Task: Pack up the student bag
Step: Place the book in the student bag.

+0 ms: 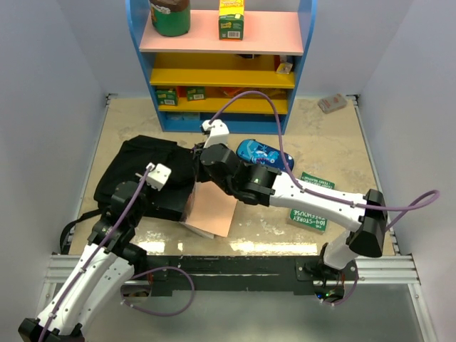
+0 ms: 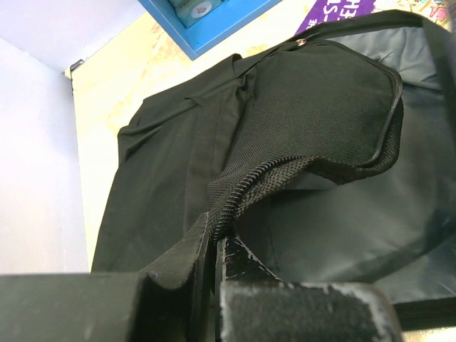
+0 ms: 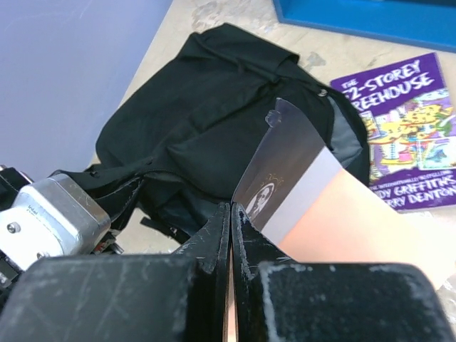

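Note:
The black backpack lies on the left of the table, its mouth toward the middle. My left gripper is shut on the bag's zippered opening edge and holds it up, so the grey lining shows inside. My right gripper is shut on the edge of a thin peach-covered book. In the right wrist view the book stands tilted at the bag's mouth, its dark far corner over the black fabric.
A purple "52-Storey Treehouse" book lies flat beside the bag. A blue patterned pencil case and green books lie to the right. A blue shelf unit stands at the back, with a small packet at the back right.

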